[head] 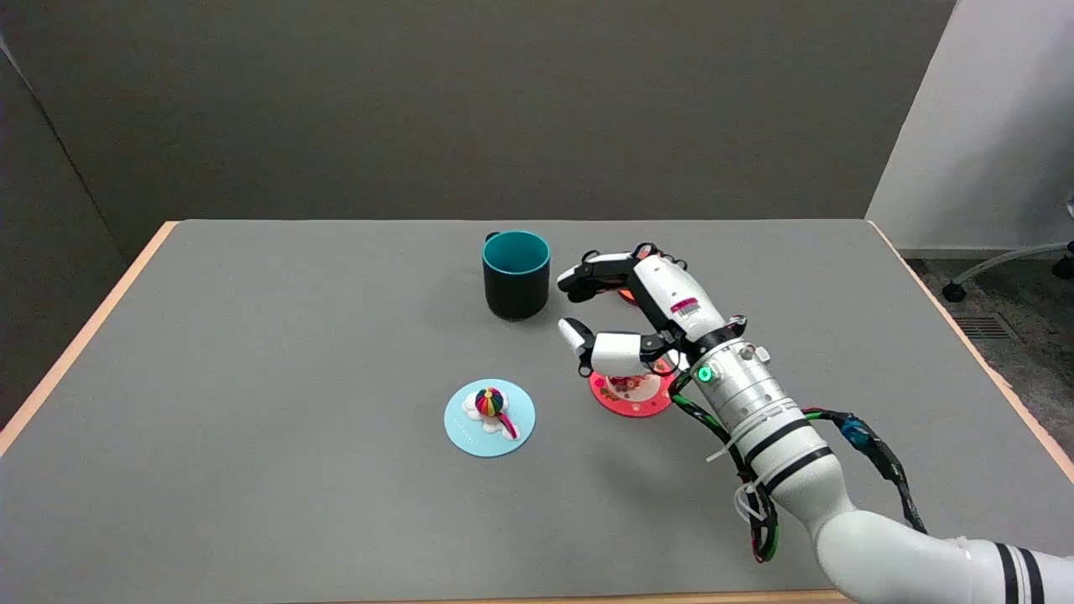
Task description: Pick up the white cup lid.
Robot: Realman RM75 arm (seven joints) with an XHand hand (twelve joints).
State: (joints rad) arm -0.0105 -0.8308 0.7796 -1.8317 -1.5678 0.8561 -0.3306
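1. Right hand (642, 315) is open from what I see: fingers (591, 275) spread, thumb apart below them, nothing held.
2. It hangs over the table (252, 335) just right of the mug (516, 277), not touching it.
3. The wrist covers the right edge of a red lid (629, 394). The hand is above it, not touching it.
4. A small orange-red bit (625, 294) shows behind the fingers. It's too hidden for me to identify.
5. Another lid (489, 418) reads light blue with a white base and a rainbow ball knob. I don't take it as the target.
6. It lies flat in front of the mug, left of the red lid and well apart from the hand.
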